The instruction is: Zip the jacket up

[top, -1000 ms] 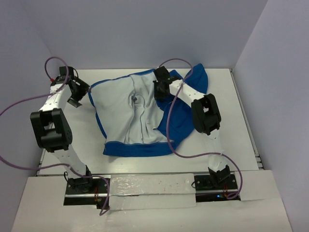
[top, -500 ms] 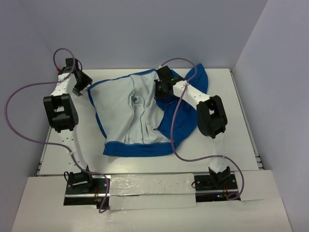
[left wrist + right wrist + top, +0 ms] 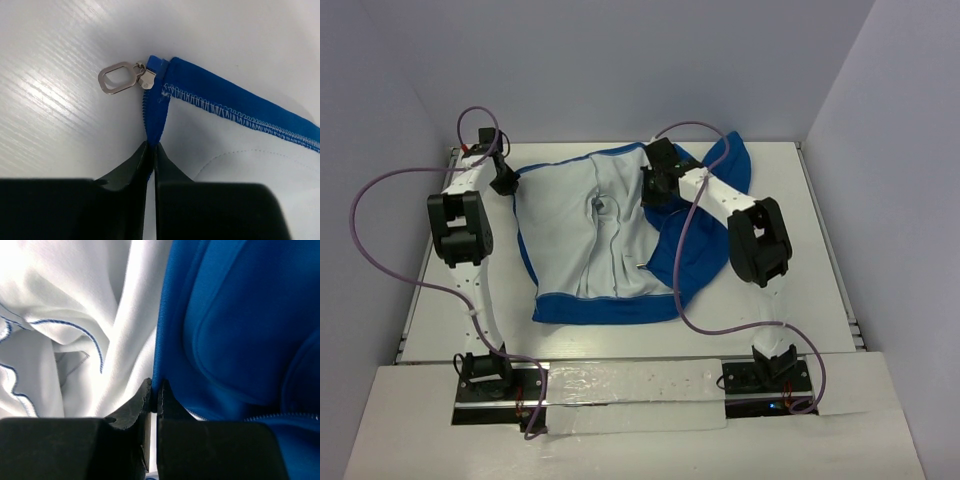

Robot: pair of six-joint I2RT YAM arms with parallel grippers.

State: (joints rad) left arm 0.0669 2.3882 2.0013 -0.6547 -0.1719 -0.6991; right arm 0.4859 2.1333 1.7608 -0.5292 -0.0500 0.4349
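The jacket (image 3: 605,250) lies opened out, pale lining up, across most of the worktop's depth. Its longer spread runs left to right, and one blue-bordered edge faces the near edge. The left gripper (image 3: 151,150) is clamped on the jacket's far-left corner, just behind the zipper pull (image 3: 117,79). The right gripper (image 3: 154,387) pinches a blue fold near the far edge, right of centre.

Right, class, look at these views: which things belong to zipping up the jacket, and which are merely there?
Belongs to the job:
jacket, lying open with its lining up
zipper pull at its corner
left gripper, shut on the zipper edge
right gripper, shut on a blue edge

Merely there:
table
purple cables
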